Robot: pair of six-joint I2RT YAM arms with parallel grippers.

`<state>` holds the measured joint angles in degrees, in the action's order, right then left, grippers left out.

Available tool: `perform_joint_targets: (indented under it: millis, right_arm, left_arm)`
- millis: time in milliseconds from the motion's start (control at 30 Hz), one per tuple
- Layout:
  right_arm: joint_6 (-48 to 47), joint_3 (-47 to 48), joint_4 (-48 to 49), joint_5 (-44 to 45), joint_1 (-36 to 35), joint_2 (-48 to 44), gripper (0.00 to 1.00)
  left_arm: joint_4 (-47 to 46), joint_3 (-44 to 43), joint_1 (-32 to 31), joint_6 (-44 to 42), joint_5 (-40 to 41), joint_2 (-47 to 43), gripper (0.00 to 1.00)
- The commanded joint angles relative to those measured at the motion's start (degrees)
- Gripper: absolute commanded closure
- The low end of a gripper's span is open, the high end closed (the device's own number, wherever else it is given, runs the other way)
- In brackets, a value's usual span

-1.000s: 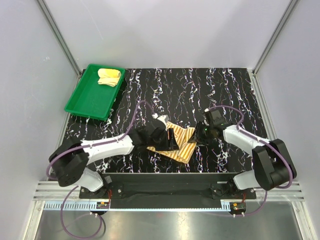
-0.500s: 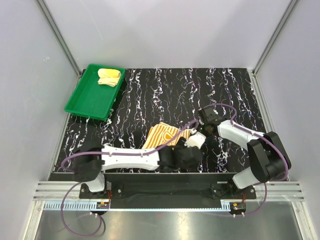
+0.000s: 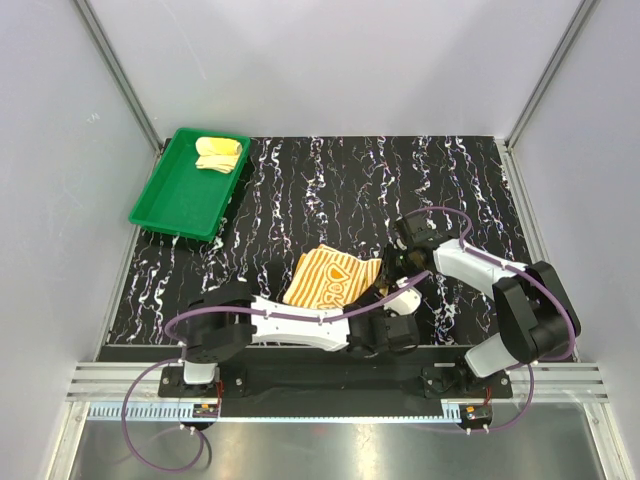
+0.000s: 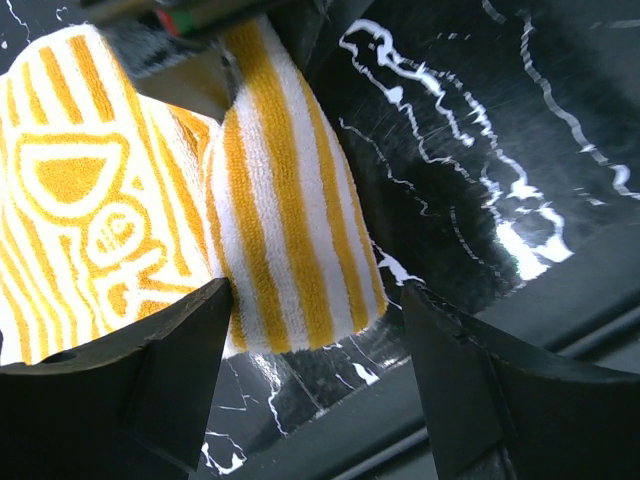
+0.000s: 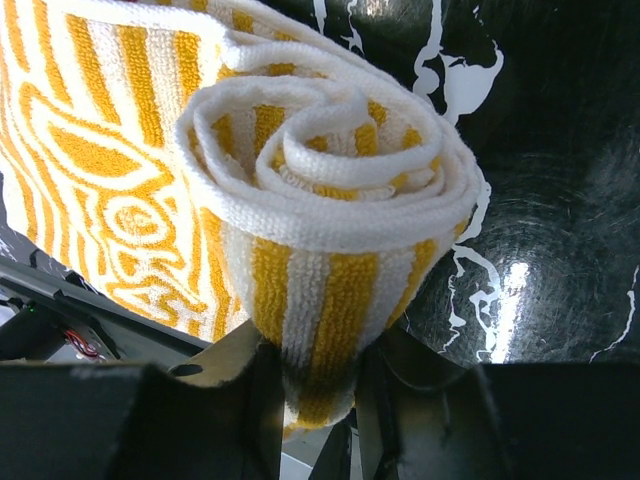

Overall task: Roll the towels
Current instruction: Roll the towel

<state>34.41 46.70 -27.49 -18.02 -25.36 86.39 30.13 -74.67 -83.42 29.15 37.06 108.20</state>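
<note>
left hand released, low beside striped towel | right hand grasping its roll

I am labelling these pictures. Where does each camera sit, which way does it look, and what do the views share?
Top view: above and behind the arms, looking down on the table; both arms show, bases nearest.
Left wrist: on the left arm, facing the striped towel; left jaws open at the bottom.
Right wrist: on the right arm, facing the towel's rolled end; right jaws pinch it.
Shared: the striped towel, in all three.
</note>
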Motion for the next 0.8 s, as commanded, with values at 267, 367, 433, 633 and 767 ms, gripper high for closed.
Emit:
perform_joint_targets:
  millis: [267,367,433,633,767]
  right_arm:
    - [-1.19,1.91,-1.70,-0.08,-1.09,1.50,0.66]
    - [-1.10,1.91,-1.61,-0.17,-1.09,1.76,0.65]
    - [-1.10,1.91,-1.61,-0.43,-1.09,1.85,0.66]
    - [-1.54,2.43,-1.87,-0.26,-1.18,2.03,0.64]
    - [-2.59,4.36,-4.32,1.40,-1.09,2.03,0.52]
  left_arm:
    - [-1.04,-0.91,-0.08,-1.72,3.28,4.65,0.36]
    - [-0.86,-0.56,-0.17,-1.46,3.28,5.35,0.46]
    - [-0.78,-0.21,-0.17,-1.20,3.28,5.61,0.58]
    - [-0.42,0.32,-0.17,-0.41,2.93,5.27,0.82]
    - [0.45,0.06,-0.17,0.29,2.32,3.86,0.87]
